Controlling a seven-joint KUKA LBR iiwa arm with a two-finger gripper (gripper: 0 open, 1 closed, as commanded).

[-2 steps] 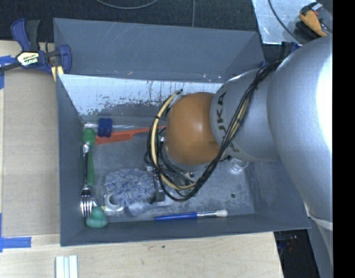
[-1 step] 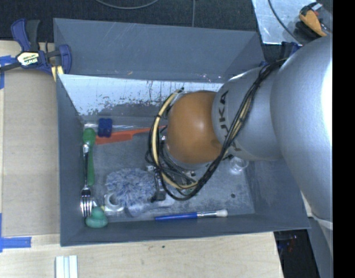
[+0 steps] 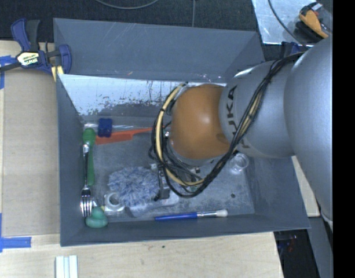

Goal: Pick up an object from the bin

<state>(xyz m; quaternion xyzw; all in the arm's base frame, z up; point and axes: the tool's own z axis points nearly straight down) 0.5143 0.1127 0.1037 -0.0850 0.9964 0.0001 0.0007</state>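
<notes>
Lying just left of tool (image 3: 164, 191): grey-blue fuzzy cloth (image 3: 131, 184), nr bin (image 3: 70, 172) front.

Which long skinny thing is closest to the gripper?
The white-tipped blue stick by the front wall; the green-handled fork and orange toothbrush lie farther from the gripper.

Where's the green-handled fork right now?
In the camera view the green-handled fork lies along the bin's left wall, tines toward the front, just left of the fuzzy blue cloth.

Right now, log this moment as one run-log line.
gripper: over right edge of grey-blue fuzzy cloth | where: middle of bin | nearest: blue brush, silver ring
</notes>
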